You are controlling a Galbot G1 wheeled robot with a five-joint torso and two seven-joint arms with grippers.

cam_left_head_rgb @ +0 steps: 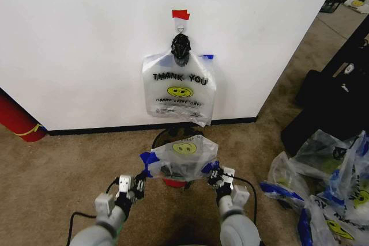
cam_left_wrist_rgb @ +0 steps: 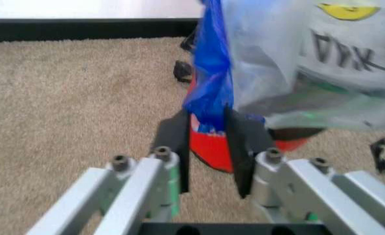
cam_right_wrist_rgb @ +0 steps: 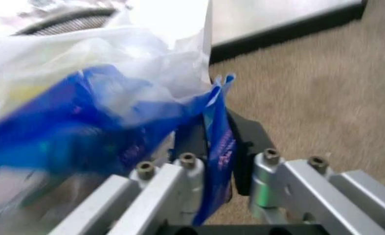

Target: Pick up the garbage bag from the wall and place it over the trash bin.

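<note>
Left hand (cam_left_head_rgb: pixel 140 181) opening around blue handle of bag (cam_left_head_rgb: pixel 183 156); right hand (cam_left_head_rgb: pixel 214 175) clamping opposite handle. Bag hanging stretched between hands, long axis running left-right, mouth spread. Bin (cam_left_head_rgb: pixel 174 181) sitting directly beneath bag, red base peeking under it, just short of wall (cam_left_head_rgb: pixel 86 38). Both hands equally near; judging lowering straight down is what's needed.

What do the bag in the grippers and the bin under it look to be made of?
The garbage bag: thin clear plastic film, glossy and crinkled, with blue handle strips. The trash bin: dark upper part, red glossy base, probably hard plastic, mostly hidden by the bag.
</note>
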